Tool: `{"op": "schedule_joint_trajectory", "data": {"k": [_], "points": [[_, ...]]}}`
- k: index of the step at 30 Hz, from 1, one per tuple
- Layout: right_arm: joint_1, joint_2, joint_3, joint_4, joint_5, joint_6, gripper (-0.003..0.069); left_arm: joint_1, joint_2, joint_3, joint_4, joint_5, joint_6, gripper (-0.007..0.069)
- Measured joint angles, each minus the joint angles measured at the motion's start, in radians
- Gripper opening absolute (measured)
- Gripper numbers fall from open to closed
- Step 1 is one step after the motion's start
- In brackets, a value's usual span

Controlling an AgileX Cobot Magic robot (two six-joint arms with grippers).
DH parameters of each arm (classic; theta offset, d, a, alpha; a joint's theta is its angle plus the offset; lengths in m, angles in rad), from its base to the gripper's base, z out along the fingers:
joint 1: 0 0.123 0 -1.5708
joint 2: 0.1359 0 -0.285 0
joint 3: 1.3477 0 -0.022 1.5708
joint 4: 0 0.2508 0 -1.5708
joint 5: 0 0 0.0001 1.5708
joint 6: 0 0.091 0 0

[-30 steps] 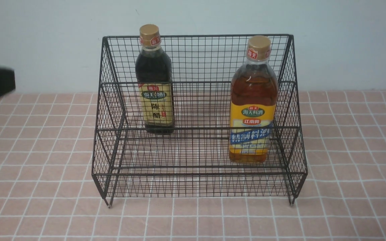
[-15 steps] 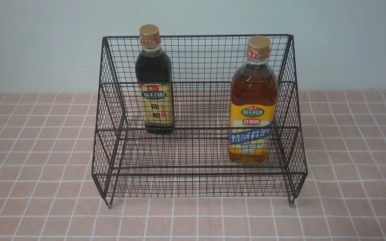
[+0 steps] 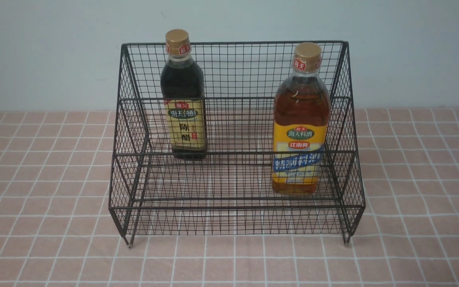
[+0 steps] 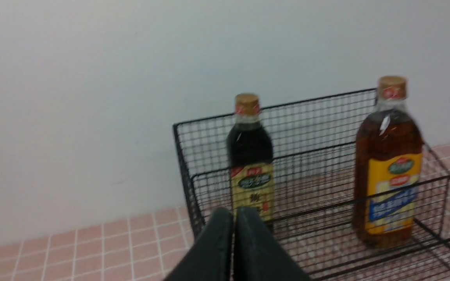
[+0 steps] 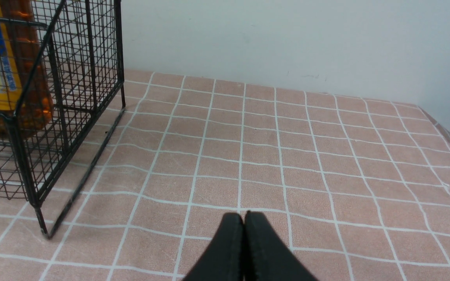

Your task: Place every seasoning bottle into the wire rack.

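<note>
Now: bench (image 3: 412,179) carries the wire rack (image 3: 235,119), centred near the far wall. Amber bottle (image 3: 301,131) stands upright in the lower near tier, right side; dark bottle (image 3: 183,99) upright on the upper far tier, left. Left fingers (image 4: 219,249) and right fingers (image 5: 262,249) are clenched together, empty.

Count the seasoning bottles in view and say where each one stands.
2. The dark bottle stands upright on the upper tier of the wire rack, toward the left. The amber bottle stands upright on the lower tier, toward the right. None appears hidden.
</note>
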Motion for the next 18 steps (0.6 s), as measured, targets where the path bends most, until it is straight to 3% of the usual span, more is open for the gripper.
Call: {"op": "schedule_joint_trajectory", "data": {"k": [5,9,13,18], "points": [[0.000,0.000,0.000,0.000,0.000,0.000,-0.0014,-0.001,-0.075,0.234,0.205,-0.105,-0.167,-0.0007],[0.000,0.000,0.000,0.000,0.000,0.000,-0.0014,-0.001,-0.135,0.459,0.278,-0.209,-0.229,-0.0007],[0.000,0.000,0.000,0.000,0.000,0.000,-0.0014,-0.001,-0.175,0.637,0.289,-0.280,-0.239,-0.0007],[0.000,0.000,0.000,0.000,0.002,0.000,-0.0014,-0.002,-0.179,0.684,0.290,-0.281,-0.243,-0.0007]]}}
